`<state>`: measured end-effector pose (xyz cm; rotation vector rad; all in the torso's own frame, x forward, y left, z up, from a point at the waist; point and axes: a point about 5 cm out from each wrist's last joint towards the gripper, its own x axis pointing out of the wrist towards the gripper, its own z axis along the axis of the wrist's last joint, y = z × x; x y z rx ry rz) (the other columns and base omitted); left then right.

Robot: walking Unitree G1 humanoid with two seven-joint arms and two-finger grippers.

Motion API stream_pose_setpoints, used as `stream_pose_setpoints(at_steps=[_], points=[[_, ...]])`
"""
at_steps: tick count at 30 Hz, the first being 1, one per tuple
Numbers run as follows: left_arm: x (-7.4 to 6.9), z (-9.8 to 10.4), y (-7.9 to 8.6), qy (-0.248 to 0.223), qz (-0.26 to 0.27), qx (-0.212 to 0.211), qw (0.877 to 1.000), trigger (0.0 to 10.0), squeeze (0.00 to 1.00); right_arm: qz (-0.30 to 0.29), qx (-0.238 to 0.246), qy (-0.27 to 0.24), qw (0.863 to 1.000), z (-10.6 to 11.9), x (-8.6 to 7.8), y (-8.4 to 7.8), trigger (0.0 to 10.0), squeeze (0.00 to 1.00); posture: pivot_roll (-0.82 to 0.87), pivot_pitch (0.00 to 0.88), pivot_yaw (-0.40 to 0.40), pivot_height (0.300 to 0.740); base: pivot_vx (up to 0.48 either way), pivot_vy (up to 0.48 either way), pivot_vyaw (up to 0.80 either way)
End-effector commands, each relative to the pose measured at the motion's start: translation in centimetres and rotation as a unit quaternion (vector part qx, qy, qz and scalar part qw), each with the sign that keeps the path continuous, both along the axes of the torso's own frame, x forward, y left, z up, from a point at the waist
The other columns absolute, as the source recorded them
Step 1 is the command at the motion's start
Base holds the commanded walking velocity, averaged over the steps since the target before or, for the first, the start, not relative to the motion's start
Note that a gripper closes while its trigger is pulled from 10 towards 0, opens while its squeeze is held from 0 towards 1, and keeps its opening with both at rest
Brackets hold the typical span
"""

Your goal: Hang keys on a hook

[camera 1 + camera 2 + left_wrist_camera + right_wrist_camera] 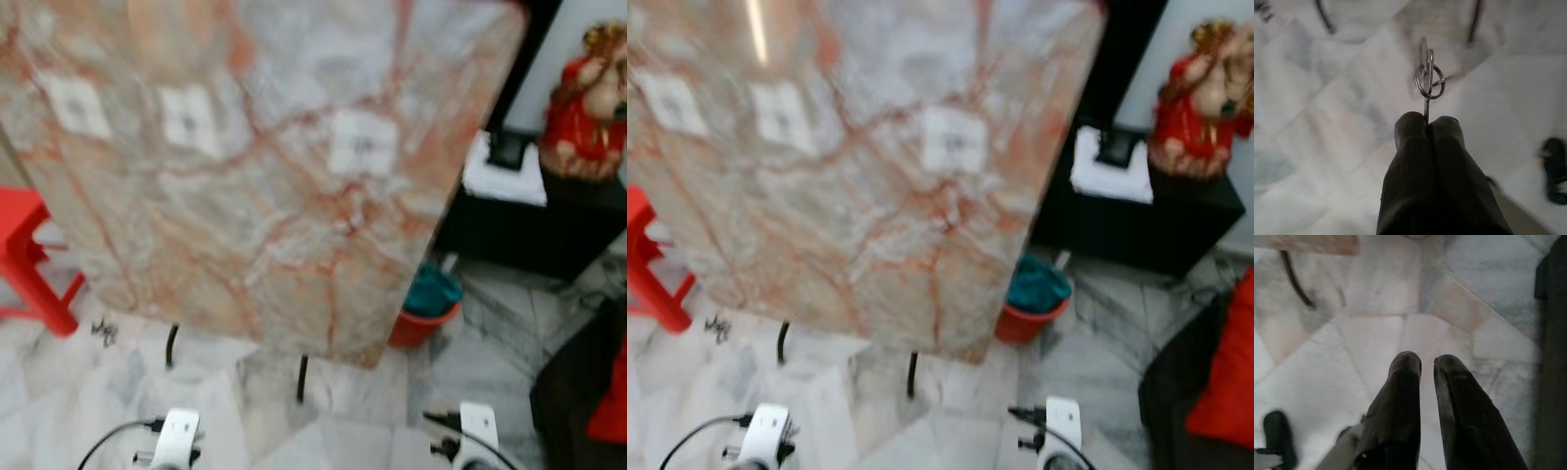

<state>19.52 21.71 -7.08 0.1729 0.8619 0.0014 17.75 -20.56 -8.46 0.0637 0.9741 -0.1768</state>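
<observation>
A marble-topped table looms at twelve o'clock, its near edge overhanging open marble floor. The left gripper clenches the keys, which jut just beyond its fingertips. The right gripper hangs slightly parted, holding nothing.

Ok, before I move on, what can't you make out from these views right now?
- Keys: left wrist view shows a ring and one blurred blade in the left gripper; their number is unclear.
- White squares on the marble slab: eye views too blurred to identify.
- Small dark thing on the floor: too small.
- Figurine: cut by the frame edge.
</observation>
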Motion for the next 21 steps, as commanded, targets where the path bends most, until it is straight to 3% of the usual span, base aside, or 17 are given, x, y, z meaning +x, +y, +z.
stream_pose_setpoints(at_steps=[1, 4, 13, 15, 18, 21], points=[[0.3, 0.1, -0.5, -0.007, -0.012, 0.001, 1.000, 10.0, 0.00, -0.001, -0.005, 0.002, 1.000, 0.1, 0.0, -0.3, 10.0, 0.00, -0.04, 0.000, -0.040, 0.740, 0.000, -0.458, 0.00], [0.8, 0.4, -0.6, -0.019, -0.014, 0.004, 1.000, 10.0, 0.00, -0.001, -0.005, 0.004, 1.000, 0.0, 0.0, -0.2, 10.0, 0.00, -0.04, 0.000, -0.040, 0.740, 0.000, -0.458, 0.00], [3.5, 2.2, -0.1, -0.075, -0.009, 0.033, 0.997, 10.0, 0.00, -0.001, -0.002, 0.011, 1.000, -0.2, -0.3, 0.1, 10.0, 0.00, -0.04, 0.000, -0.040, 0.740, 0.000, 0.000, 0.00], [6.1, 4.7, 0.6, -0.147, 0.011, 0.046, 0.988, 10.0, 0.00, -0.001, -0.003, 0.013, 1.000, -0.2, -0.4, 0.1, 10.0, 0.00, -0.04, 0.000, -0.042, 0.740, 0.000, 0.000, 0.00], [7.2, 5.8, 0.8, -0.178, 0.007, 0.055, 0.982, 10.0, 0.00, 0.001, -0.003, 0.014, 1.000, -0.3, -0.4, 0.1, 10.0, 0.00, -0.04, 0.000, -0.041, 0.740, 0.000, 0.000, 0.00], [8.9, 8.2, 0.7, -0.242, -0.010, 0.072, 0.968, 10.0, 0.00, 0.000, -0.003, 0.015, 1.000, -0.3, -0.5, 0.0, 10.0, 0.00, -0.05, 0.000, -0.037, 0.740, 0.000, 0.000, 0.00]])
